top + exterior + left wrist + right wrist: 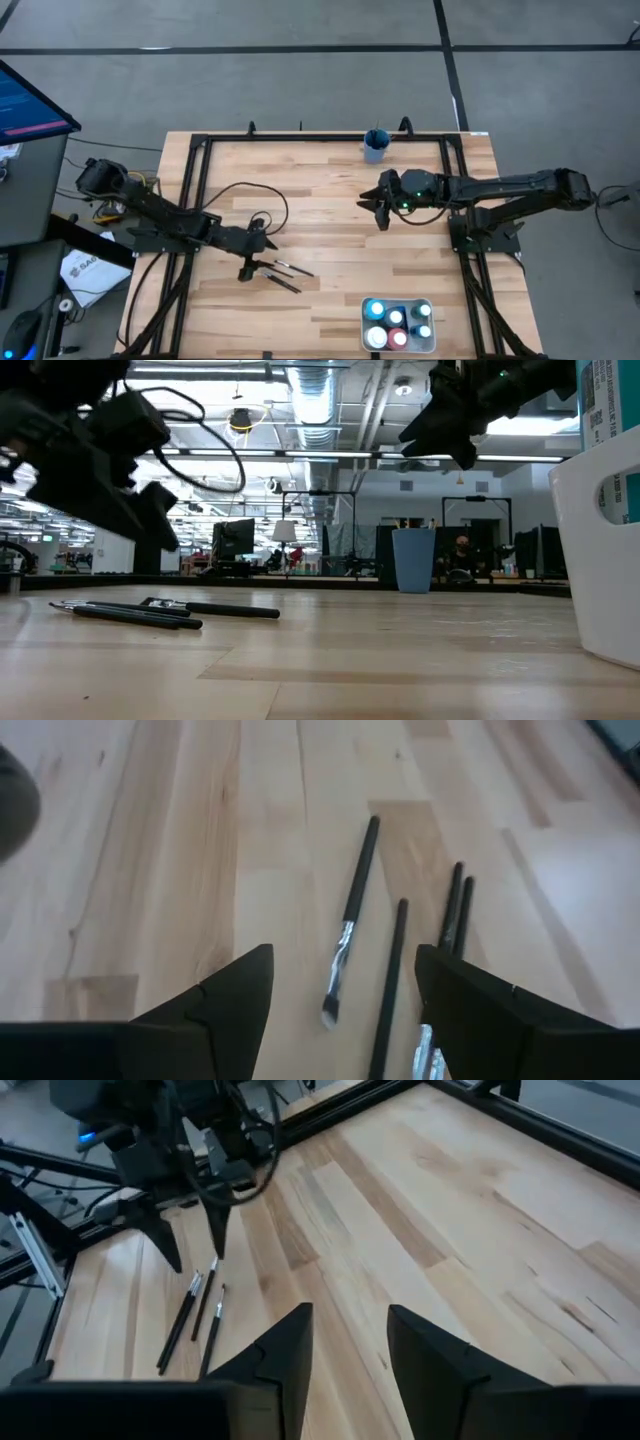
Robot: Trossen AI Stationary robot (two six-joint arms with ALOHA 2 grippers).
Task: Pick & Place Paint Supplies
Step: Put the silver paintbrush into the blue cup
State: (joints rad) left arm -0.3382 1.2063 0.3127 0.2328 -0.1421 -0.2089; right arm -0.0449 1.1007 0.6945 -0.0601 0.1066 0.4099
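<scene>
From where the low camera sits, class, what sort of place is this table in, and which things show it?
Probably an open-plan lab or workshop: exposed ceiling ducts, rows of desks with monitors, and a wooden table inside a black frame with two robot arms.

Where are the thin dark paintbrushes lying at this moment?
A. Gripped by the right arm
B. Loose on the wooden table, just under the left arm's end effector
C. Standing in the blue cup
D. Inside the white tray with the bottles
B: the thin dark paintbrushes lie flat on the light wooden table, below the open left end effector, not in the blue cup or white rectangular tray.
</scene>
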